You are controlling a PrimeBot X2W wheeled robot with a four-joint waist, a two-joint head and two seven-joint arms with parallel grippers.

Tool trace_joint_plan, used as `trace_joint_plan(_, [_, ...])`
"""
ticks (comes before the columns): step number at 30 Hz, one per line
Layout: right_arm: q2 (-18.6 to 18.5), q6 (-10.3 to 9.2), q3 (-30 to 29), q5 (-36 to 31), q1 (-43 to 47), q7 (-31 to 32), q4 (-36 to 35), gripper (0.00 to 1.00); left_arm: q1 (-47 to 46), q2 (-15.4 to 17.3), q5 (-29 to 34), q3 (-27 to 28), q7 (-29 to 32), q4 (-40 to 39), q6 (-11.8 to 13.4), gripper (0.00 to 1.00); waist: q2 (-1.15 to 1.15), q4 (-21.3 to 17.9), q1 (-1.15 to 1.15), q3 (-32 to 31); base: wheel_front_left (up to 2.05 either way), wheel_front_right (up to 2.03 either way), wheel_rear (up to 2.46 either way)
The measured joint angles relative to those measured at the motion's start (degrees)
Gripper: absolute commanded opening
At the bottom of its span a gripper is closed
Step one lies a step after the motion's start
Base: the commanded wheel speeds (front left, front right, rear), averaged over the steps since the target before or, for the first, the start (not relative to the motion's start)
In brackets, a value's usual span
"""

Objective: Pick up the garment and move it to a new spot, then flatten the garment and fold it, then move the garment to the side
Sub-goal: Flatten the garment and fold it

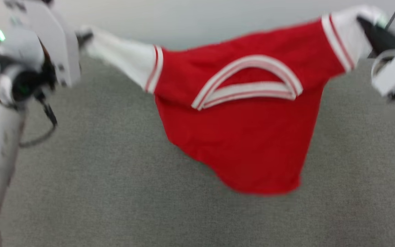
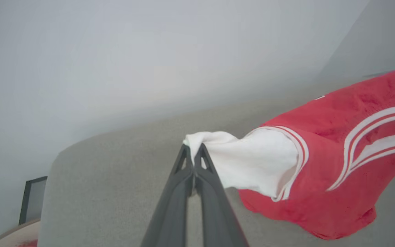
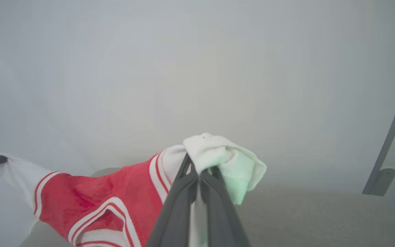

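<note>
GRIP: left end effector, right end effector — each clamped on a white sleeve of the red-and-white jersey garment, over grey worktop | RISK: shallow pinch slips — garment bunches.

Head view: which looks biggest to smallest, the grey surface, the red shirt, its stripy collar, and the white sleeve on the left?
1. Grey surface.
2. Red shirt, though it hangs nearer the camera.
3. Stripy collar and left white sleeve look about alike, so I won't rank them.
</note>
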Motion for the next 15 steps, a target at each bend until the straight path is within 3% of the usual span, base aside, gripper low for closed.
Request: trace_joint_plan(15, [1.0,0.0,2.63,-1.74,-19.51,-10.03,11.77,0.0,-18.46,-3.05,4.32,-0.13,-10.8,9.48,-0.89,0.0,0.0,1.27,0.0,-2.98,0.0,0.0,0.0])
